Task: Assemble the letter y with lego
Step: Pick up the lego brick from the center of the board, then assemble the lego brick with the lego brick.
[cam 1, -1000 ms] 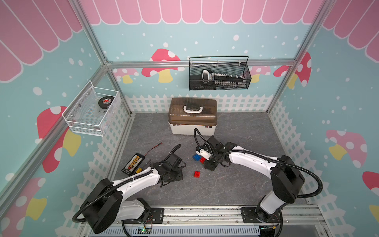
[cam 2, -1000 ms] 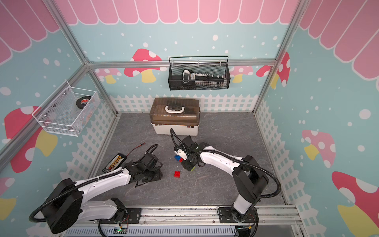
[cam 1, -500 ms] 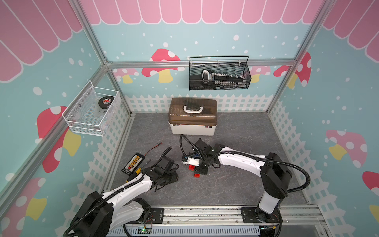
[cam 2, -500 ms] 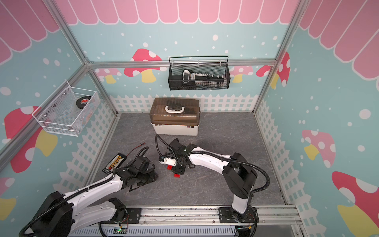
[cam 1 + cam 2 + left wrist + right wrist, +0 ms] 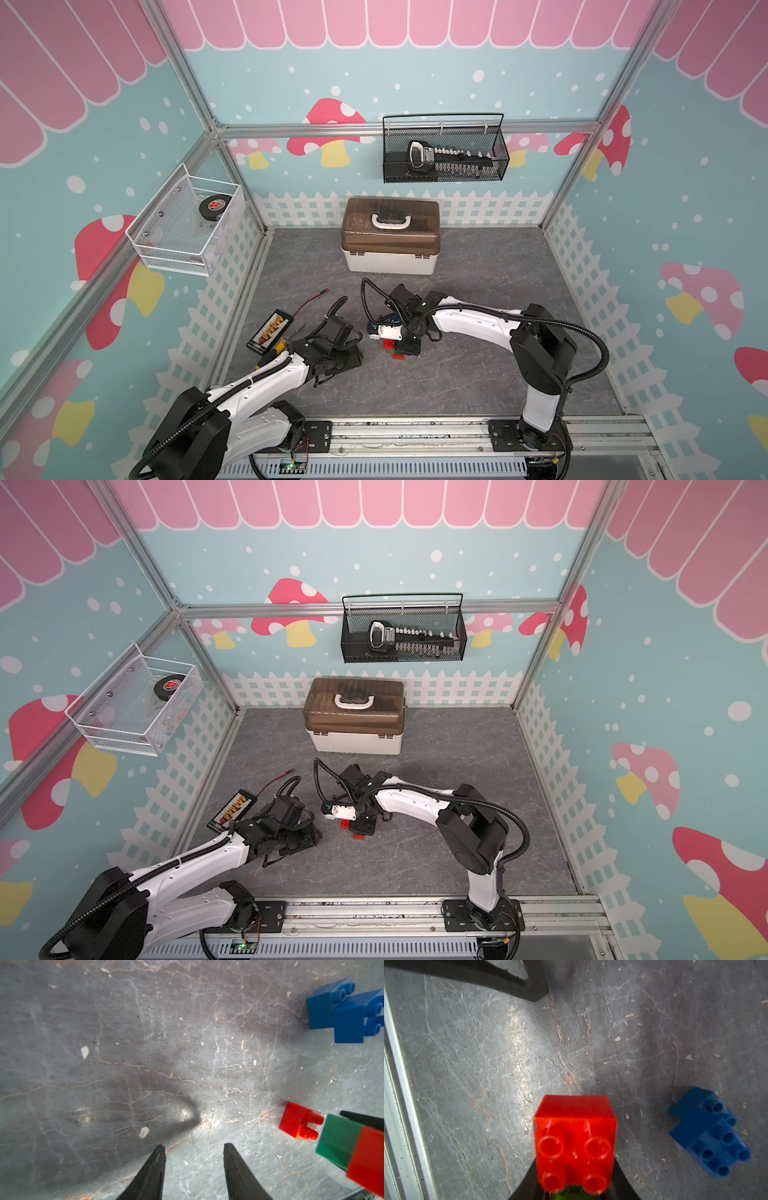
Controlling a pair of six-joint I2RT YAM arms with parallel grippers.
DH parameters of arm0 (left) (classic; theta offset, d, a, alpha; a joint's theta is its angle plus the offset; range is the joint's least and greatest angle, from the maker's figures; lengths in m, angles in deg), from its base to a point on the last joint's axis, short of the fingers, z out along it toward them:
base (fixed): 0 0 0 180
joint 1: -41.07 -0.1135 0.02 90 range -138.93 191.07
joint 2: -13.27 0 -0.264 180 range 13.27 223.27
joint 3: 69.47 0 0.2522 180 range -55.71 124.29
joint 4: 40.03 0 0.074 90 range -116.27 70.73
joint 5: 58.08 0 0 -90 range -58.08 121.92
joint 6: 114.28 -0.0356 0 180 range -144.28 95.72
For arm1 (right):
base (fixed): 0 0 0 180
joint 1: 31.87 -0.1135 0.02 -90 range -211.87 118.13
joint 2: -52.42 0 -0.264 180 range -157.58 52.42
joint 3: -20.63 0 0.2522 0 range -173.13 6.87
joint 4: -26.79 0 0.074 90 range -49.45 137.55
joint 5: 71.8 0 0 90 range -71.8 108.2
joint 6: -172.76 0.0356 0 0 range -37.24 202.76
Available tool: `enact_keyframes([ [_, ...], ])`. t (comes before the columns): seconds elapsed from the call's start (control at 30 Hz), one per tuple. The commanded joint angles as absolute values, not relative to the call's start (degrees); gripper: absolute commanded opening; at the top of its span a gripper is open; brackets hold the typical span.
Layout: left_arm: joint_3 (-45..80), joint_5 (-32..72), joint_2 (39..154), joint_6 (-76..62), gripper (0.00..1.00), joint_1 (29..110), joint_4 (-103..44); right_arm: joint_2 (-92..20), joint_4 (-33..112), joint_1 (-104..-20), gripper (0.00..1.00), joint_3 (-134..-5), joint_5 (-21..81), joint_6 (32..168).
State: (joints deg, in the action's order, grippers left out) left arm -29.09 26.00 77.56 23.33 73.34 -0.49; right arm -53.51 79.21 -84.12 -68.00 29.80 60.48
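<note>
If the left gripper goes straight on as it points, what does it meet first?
Likely only the bare grey floor. Ahead of the left gripper no brick lies; the loose red brick and blue bricks sit aside.

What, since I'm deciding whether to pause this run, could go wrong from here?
1. The stack juts past the right jaws; pressing it down might lever it loose.
2. The loose red brick lies unsteadied close beside it, the left jaws open and empty, so it may get knocked away.
3. The blue bricks seem to touch; grabbing one may shift the other.
</note>
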Motion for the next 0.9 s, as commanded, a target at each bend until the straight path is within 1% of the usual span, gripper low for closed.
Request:
enact_keyframes([
  [0.0, -29.62, 25.62, 78.20, 24.22, 0.47, 73.02, -1.48, -54.70, 80.50, -84.57, 0.33, -68.89, 30.85, 58.06],
  [0.37, -29.77, 25.26, 79.23, 23.90, 0.47, 72.96, -2.25, -55.95, 81.57, -85.85, 0.32, -69.85, 27.93, 57.54],
  [0.5, -29.95, 25.15, 79.19, 23.89, 0.47, 72.88, -2.52, -58.27, 81.96, -86.12, 0.32, -70.21, 26.29, 57.66],
  [0.87, -30.39, 25.15, 78.66, 23.94, 0.47, 72.66, -2.43, -58.43, 83.55, -86.63, 0.32, -70.11, 24.92, 57.60],
])
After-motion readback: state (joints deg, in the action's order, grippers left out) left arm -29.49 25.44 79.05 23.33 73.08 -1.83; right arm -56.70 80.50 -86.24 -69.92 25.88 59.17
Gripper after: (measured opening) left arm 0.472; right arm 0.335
